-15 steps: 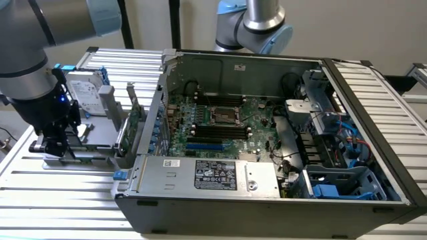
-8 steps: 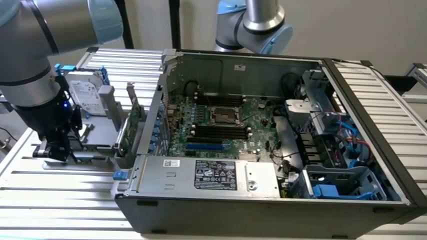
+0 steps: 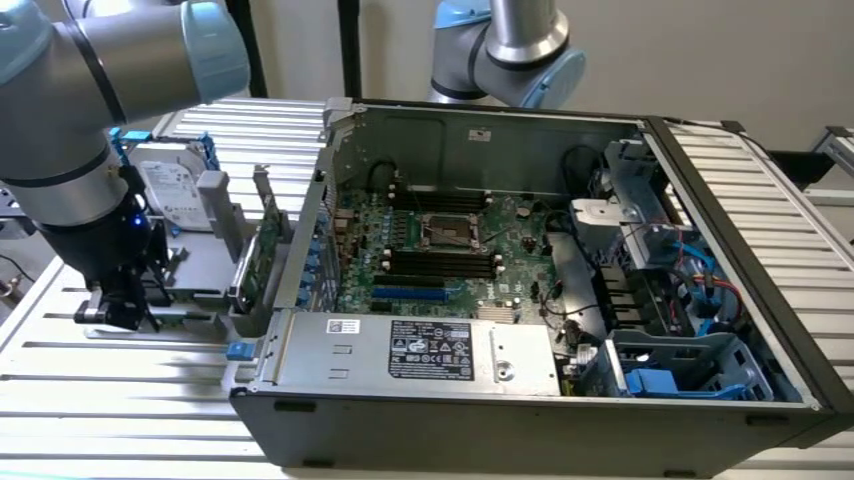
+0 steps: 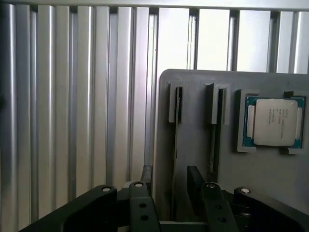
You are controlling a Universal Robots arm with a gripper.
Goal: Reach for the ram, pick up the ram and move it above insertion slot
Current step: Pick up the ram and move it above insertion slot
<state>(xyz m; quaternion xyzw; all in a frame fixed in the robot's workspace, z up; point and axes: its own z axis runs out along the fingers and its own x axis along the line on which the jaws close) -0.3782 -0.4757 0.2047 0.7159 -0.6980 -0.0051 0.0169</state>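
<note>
Exterior view: slatted aluminium table carries a dark grey open computer case. Grey plastic holder plate sits just outside the case wall, on the exterior view's left. Grey-and-blue robot arm stands over the holder, with its black two-finger gripper low at the holder.

Wrist view: the ram, a thin green circuit-board stick, stands on edge in a narrow slot of the holder. It is seen edge-on, so little of it shows. A twin slot lies just beside it in the holder. Beyond that, in a holder pocket, is a square silver-lidded processor chip.

Handling, my judgement: light and stiff, but thin and brittle. Chips and contact edge best left alone. Take it across the two flat faces near mid-length, squarely, so it can come straight out of the slot.

Gripper: jaws parted moderately, holding nothing. Fingers straddle the ram's slot line, one on each side, neither clearly touching the stick. Ram not yet lifted.
</note>
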